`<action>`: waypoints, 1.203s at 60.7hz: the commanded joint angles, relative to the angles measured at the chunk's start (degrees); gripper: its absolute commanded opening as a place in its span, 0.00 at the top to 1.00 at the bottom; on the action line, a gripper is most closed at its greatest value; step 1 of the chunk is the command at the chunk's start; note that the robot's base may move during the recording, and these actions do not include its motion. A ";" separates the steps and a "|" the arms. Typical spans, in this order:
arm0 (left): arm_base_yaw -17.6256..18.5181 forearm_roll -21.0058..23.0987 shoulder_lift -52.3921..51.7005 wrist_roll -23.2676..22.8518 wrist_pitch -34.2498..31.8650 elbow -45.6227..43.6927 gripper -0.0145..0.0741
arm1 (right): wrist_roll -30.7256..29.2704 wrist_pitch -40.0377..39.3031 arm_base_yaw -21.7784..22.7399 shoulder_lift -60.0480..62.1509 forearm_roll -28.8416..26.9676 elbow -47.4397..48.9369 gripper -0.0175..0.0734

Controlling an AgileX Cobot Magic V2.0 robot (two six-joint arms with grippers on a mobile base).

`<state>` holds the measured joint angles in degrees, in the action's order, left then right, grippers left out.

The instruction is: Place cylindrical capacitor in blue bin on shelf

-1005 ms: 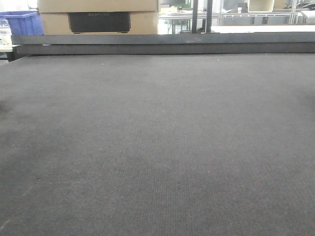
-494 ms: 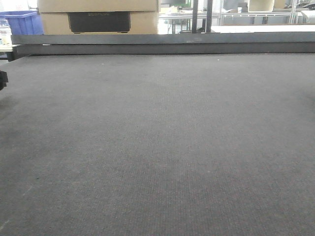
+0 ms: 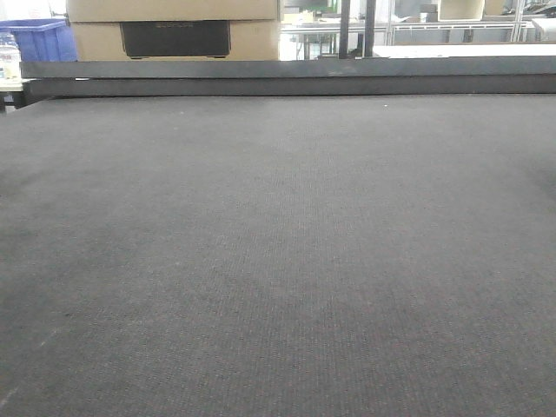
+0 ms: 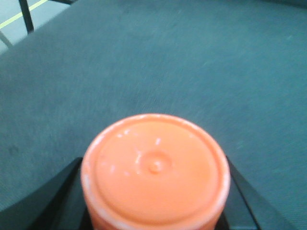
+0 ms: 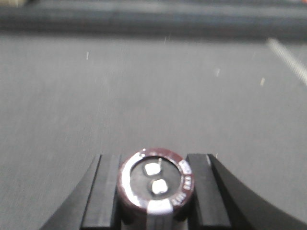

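Observation:
The cylindrical capacitor (image 5: 154, 184) is dark maroon with a pale stripe and two metal terminals on its end. My right gripper (image 5: 154, 203) is shut on it, one black finger (image 5: 103, 191) on each side, above the dark grey textured surface (image 5: 144, 96). My left gripper (image 4: 152, 203) is shut on an orange round-topped cylinder (image 4: 154, 167), which hides most of its fingers. A blue bin (image 3: 39, 39) shows far left behind the surface. The steel shelf is not clearly in view. Neither gripper shows in the front view.
The dark grey textured surface (image 3: 278, 243) fills the front view, with a raised dark rail (image 3: 287, 78) along its far edge. Behind it stand a cardboard box (image 3: 174, 30), a plastic bottle (image 3: 9, 56) and two black posts (image 3: 356, 26).
A dark object that showed at the left edge of the front view half a second ago is out of view now. Nothing else differs.

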<state>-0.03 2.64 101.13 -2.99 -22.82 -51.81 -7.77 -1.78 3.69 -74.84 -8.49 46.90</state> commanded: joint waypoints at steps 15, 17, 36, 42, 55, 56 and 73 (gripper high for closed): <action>0.76 -6.02 -15.34 -0.02 35.70 -12.65 0.96 | -0.16 23.44 0.22 0.80 0.32 13.05 0.99; 1.11 -6.02 -16.48 -0.02 39.14 -14.28 0.96 | -0.16 25.25 0.10 0.80 0.32 13.70 0.99; 8.13 -9.59 -24.94 -0.02 54.82 -19.86 0.96 | -2.04 36.18 -5.18 5.43 0.32 14.53 0.99; 9.77 -9.31 -26.88 -0.02 56.44 -18.79 0.96 | -2.04 35.73 -6.45 8.54 0.32 12.84 0.99; 11.42 -7.02 -32.00 -0.02 60.47 -15.26 0.96 | -2.04 33.04 -6.76 19.29 0.32 4.23 0.99; 11.42 -6.84 -32.60 -0.02 60.47 -14.81 0.96 | -2.04 32.77 -6.76 20.62 0.32 3.55 0.99; 11.42 -6.88 -47.80 -0.02 58.90 -5.85 0.96 | -2.04 30.80 -6.76 35.69 0.32 -4.95 0.99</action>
<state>10.97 -4.61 57.78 -2.99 37.43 -59.53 -9.35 31.15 -2.97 -43.09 -8.49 42.90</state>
